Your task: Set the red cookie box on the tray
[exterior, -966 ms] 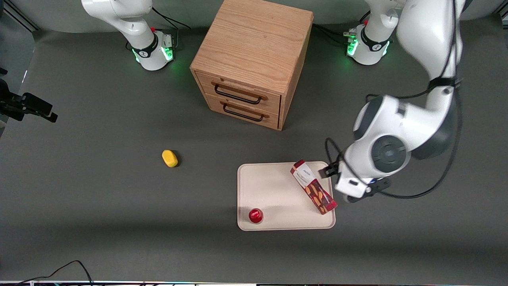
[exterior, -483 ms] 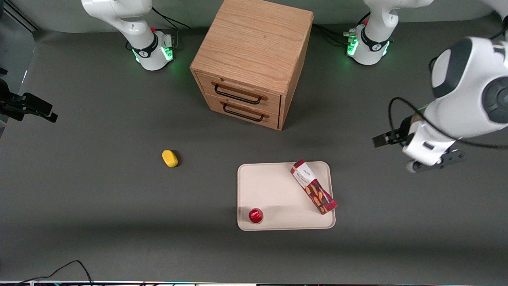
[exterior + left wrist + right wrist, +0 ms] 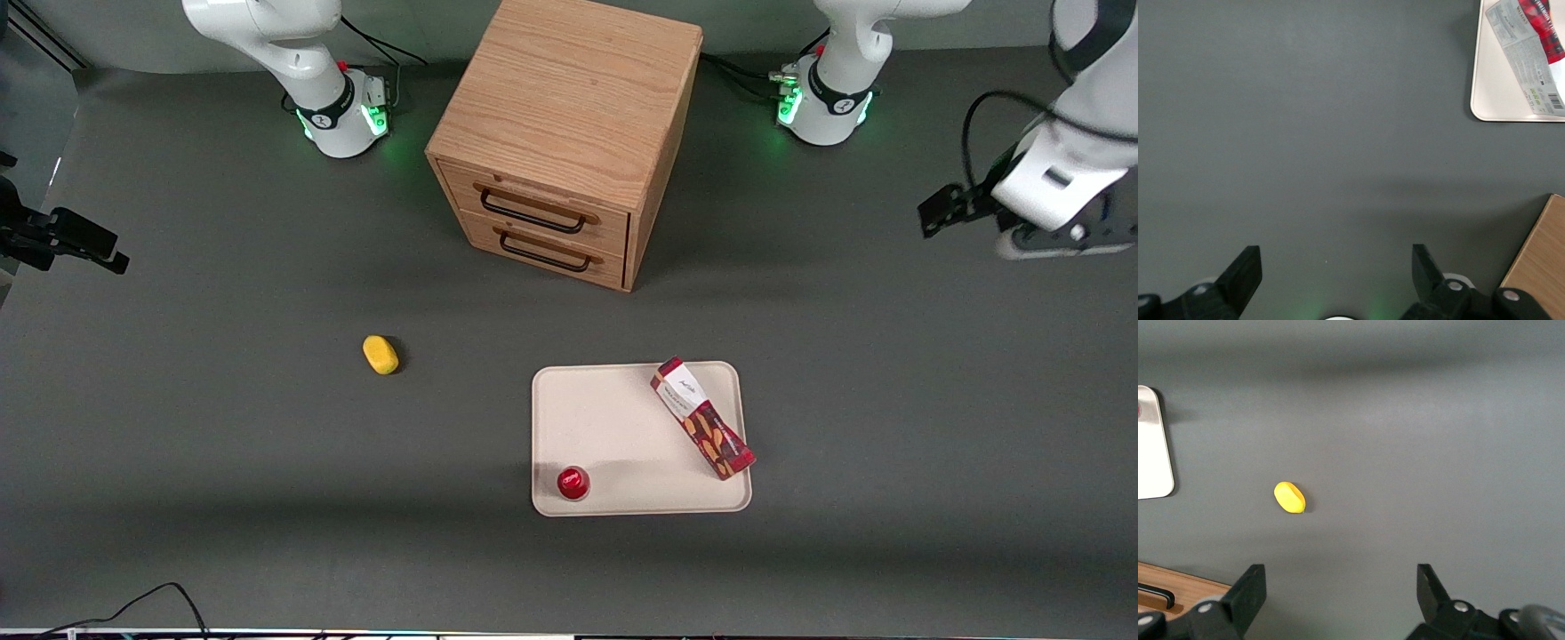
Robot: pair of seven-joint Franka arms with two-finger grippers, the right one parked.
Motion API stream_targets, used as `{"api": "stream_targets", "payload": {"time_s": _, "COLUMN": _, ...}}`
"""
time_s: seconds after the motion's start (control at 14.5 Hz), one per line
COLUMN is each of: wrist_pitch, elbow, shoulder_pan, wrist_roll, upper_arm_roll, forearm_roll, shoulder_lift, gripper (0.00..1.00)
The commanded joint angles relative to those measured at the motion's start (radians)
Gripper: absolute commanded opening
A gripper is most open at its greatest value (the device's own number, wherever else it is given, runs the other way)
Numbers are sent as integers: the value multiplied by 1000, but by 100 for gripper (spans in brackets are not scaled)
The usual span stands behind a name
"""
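Observation:
The red cookie box (image 3: 702, 418) lies slantwise on the cream-white tray (image 3: 613, 427), along the tray's edge toward the working arm's end, with one corner at the rim. The left wrist view shows the box's white label end (image 3: 1528, 47) on a tray corner (image 3: 1488, 93). My left gripper (image 3: 1053, 238) hangs well apart from the box, farther from the front camera than the tray and toward the working arm's end. In its own wrist view the gripper (image 3: 1335, 257) is open over bare grey mat, with nothing between its fingers (image 3: 1248, 267).
A wooden drawer cabinet (image 3: 569, 142) stands farther from the front camera than the tray; its edge (image 3: 1541, 267) shows in the left wrist view. A small round red can (image 3: 573, 483) stands on the tray. A yellow lump (image 3: 380, 354) lies toward the parked arm's end.
My left gripper has pulled away from beside the box, going farther from the front camera and toward the working arm's end. The box has stayed put on the tray.

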Motion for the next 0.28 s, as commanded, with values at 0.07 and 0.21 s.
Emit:
{"api": "stream_targets", "payload": {"time_s": 0.07, "wrist_pitch": -89, "elbow": 73, "shoulder_pan": -17, "wrist_roll": 29, "upper_arm_roll": 30, "forearm_roll": 12, "shoulder_lift": -19, "gripper": 100}}
{"api": "stream_targets", "payload": {"time_s": 0.21, "wrist_pitch": -92, "elbow": 75, "shoulder_pan": -18, "wrist_roll": 29, "upper_arm_roll": 30, "forearm_roll": 14, "shoulder_lift": -16, "gripper": 100}}
